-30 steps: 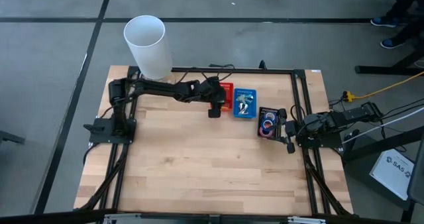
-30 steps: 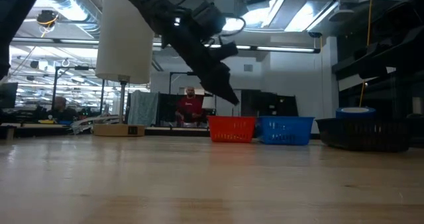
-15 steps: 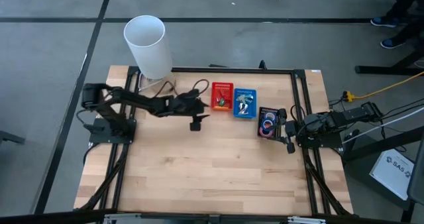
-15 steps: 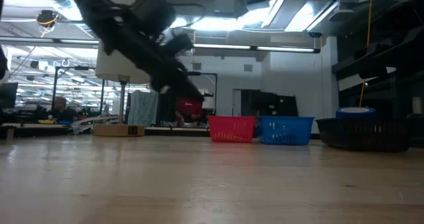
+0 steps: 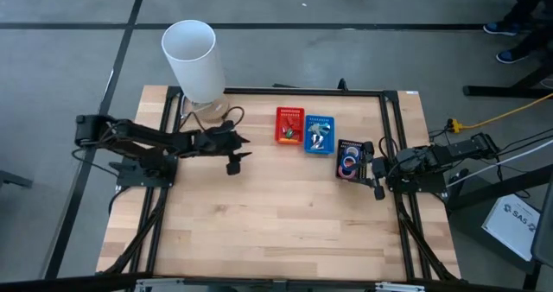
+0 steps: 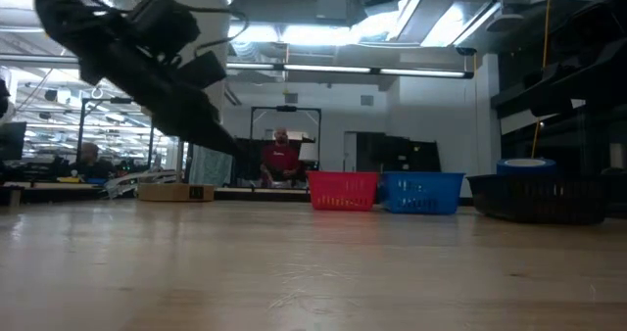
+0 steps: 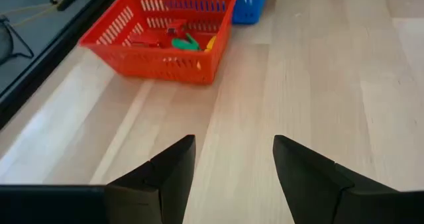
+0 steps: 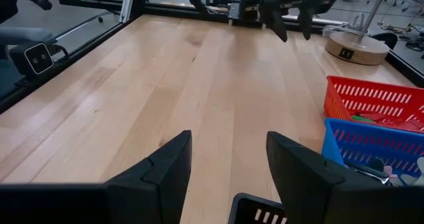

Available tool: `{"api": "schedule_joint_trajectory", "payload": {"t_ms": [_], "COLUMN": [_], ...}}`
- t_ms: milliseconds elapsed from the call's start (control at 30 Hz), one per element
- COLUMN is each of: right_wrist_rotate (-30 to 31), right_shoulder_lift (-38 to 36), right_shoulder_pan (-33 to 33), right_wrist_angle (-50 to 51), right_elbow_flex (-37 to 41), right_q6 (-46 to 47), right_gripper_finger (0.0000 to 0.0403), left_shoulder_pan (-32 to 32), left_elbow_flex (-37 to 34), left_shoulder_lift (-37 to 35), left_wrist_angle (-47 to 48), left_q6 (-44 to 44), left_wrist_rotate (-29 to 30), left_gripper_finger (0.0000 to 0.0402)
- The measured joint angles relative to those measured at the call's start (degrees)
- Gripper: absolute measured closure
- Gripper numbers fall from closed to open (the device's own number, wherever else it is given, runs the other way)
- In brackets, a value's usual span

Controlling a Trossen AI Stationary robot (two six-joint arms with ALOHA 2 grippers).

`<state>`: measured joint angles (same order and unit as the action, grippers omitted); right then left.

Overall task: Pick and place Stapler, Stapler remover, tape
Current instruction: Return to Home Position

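Three small baskets stand in a row at the table's far middle: a red basket [image 5: 289,125], a blue basket [image 5: 320,134] and a black basket [image 5: 352,160]. Pink and blue tape rolls [image 5: 349,163] lie in the black one. Small coloured pieces [image 7: 189,42] lie in the red one and a pale thing [image 5: 317,136] in the blue one; I cannot make out the stapler or the stapler remover. My left gripper [image 5: 239,152] hangs open above bare wood, left of the red basket [image 7: 159,35]. My right gripper [image 5: 372,175] waits open beside the black basket [image 8: 265,214].
A tall white cylinder [image 5: 192,57] stands on a round base [image 8: 358,45] at the far left corner. Black frame rails [image 5: 393,145] run along the table's sides. The near half of the wooden top [image 5: 276,223] is bare. A person [image 6: 281,160] sits far behind the table.
My left gripper has drawn back from over the red basket toward the table's left edge, sinking a little and staying open with nothing in it. The baskets and their contents have kept their places.
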<state>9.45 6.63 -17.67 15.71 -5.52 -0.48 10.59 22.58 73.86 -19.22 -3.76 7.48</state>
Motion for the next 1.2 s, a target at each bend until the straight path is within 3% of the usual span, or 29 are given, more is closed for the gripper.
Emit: {"api": "schedule_joint_trajectory", "payload": {"t_ms": [233, 667, 1000, 1200], "right_wrist_rotate": [0.00, 0.00, 0.00, 0.00], "right_shoulder_lift": [-0.01, -0.01, -0.01, -0.01], "right_shoulder_pan": [0.01, 0.00, 0.02, 0.01], "right_wrist_angle": [0.01, 0.02, 0.02, 0.02], "right_elbow_flex": [0.00, 0.00, 0.00, -0.01], "right_q6": [-0.01, 0.01, 0.00, 0.00], "right_gripper_finger": [0.0206, 0.0206, 0.0205, 0.0205], "left_shoulder_pan": [0.00, 0.01, 0.02, 0.07], "left_elbow_flex": [-7.87, -22.08, -22.11, -22.11], "left_shoulder_lift": [-7.78, -22.94, -37.04, -48.72], "left_wrist_angle": [-0.77, -10.70, -0.88, 10.69], "left_q6": [-2.01, -1.85, -2.47, -1.55], "left_wrist_rotate": [-1.69, -2.71, -4.84, -5.18], "left_gripper_finger": [0.0201, 0.0203, 0.0203, 0.0203]}}
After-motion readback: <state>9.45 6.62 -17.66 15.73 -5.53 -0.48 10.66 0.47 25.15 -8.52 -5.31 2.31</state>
